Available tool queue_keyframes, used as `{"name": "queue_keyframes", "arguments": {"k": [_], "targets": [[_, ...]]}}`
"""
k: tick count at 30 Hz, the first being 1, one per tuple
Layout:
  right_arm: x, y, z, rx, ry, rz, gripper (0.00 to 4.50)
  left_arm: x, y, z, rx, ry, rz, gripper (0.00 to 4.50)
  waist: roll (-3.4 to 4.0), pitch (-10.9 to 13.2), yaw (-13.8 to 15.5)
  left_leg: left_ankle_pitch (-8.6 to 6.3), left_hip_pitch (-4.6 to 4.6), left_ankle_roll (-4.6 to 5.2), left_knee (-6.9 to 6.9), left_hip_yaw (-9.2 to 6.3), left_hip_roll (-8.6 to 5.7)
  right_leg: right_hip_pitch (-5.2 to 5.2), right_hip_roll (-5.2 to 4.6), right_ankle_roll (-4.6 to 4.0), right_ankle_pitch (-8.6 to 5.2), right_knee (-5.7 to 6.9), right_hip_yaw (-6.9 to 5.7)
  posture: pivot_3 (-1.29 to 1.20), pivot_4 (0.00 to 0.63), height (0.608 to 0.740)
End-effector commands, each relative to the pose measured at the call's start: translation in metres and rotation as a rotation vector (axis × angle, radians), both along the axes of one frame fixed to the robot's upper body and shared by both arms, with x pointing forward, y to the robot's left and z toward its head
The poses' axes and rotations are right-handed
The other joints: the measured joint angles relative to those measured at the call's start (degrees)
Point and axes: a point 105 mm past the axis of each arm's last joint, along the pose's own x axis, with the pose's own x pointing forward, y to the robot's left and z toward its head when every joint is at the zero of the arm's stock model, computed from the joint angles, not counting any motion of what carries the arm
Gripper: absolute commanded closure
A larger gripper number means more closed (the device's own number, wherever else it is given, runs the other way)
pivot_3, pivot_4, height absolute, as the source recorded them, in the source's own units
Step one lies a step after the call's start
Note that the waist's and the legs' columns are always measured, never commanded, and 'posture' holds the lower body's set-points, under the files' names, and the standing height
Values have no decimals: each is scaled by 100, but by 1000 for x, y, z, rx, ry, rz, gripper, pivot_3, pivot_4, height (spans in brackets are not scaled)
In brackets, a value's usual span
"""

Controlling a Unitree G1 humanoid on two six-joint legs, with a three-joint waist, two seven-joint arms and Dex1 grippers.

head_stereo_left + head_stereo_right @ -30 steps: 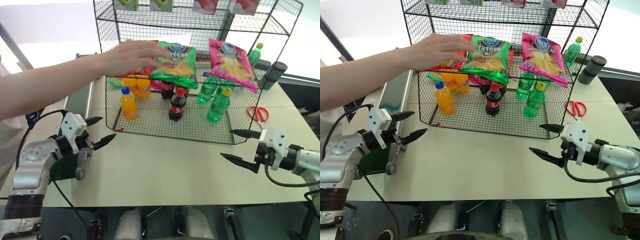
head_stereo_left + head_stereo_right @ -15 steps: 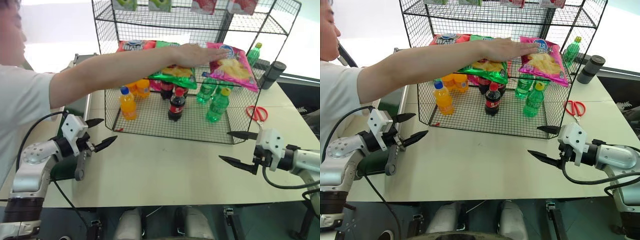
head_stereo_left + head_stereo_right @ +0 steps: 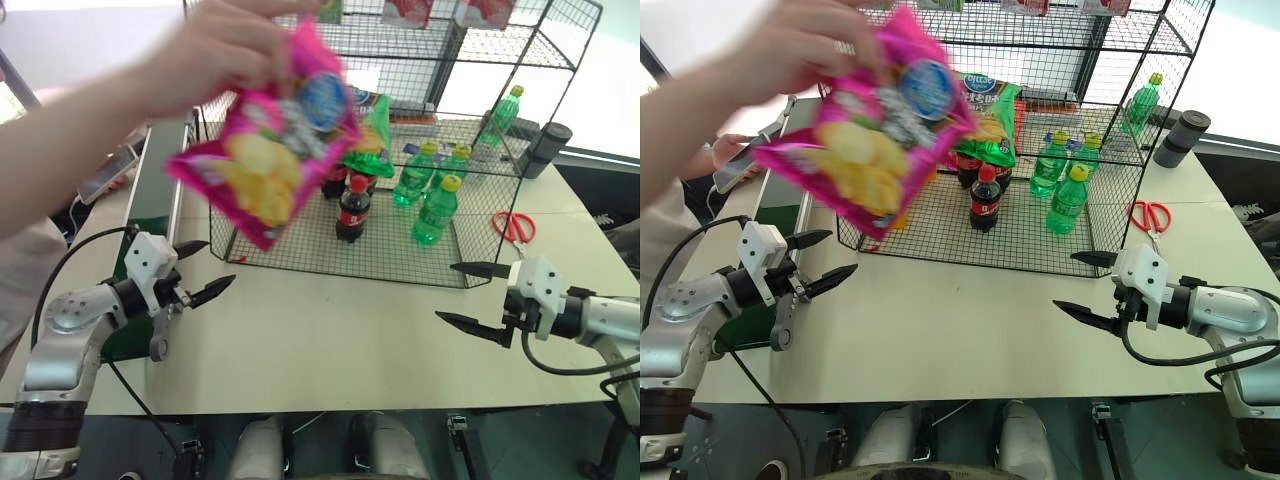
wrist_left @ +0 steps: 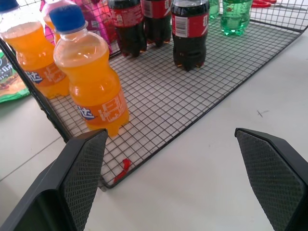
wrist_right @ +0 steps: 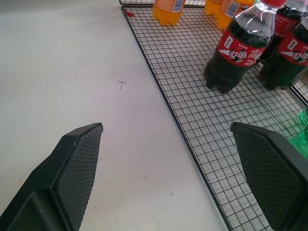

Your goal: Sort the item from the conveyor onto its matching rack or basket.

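A person's hand [image 3: 215, 45] holds the item, a magenta-pink crisp bag [image 3: 265, 150], up in the air in front of the left side of the black wire rack [image 3: 330, 255]. The conveyor [image 3: 780, 215], a dark-green belt, runs along the table's left edge, partly hidden by the bag and my left arm. My left gripper [image 3: 218, 263] hovers open over the table's left side, below the bag, with nothing between its fingers [image 4: 82, 173]. My right gripper [image 3: 445, 291] hovers open near the rack's front right corner, also holding nothing.
On the rack's bottom tier stand orange soda bottles [image 4: 91, 86], cola bottles [image 3: 352, 205] and green bottles [image 3: 437, 210]. A green crisp bag [image 3: 372, 140] lies on the middle tier. Red scissors [image 3: 515, 228] and a dark tumbler [image 3: 550, 150] sit right of the rack.
The person's hand has taken the pink bag off the rack's middle tier and carried it out to the left, high in front of the rack. Both grippers have stayed where they were.
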Motion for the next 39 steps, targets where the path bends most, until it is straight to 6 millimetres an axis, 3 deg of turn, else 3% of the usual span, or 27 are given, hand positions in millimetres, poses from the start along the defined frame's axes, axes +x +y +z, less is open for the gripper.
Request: {"name": "queue_keyframes", "arguments": {"k": [1, 15, 39], "targets": [[2, 0, 8, -12, -35, 14, 77, -1, -2, 12, -5, -47, -6, 0, 0, 0, 0, 0, 0, 0, 0, 0, 0, 0, 0, 0, 0, 0, 0, 0, 150, 740], [11, 12, 9, 1, -45, 49, 77, -5, 0, 10, -1, -29, 12, 0, 0, 0, -1, 0, 0, 0, 0, 0, 0, 0, 0, 0, 0, 0, 0, 0, 150, 740], [14, 13, 6, -22, -49, 81, 77, -12, -2, 4, 3, -10, 22, 0, 0, 0, -2, 1, 1, -1, 0, 0, 0, 0, 0, 0, 0, 0, 0, 0, 150, 740]]}}
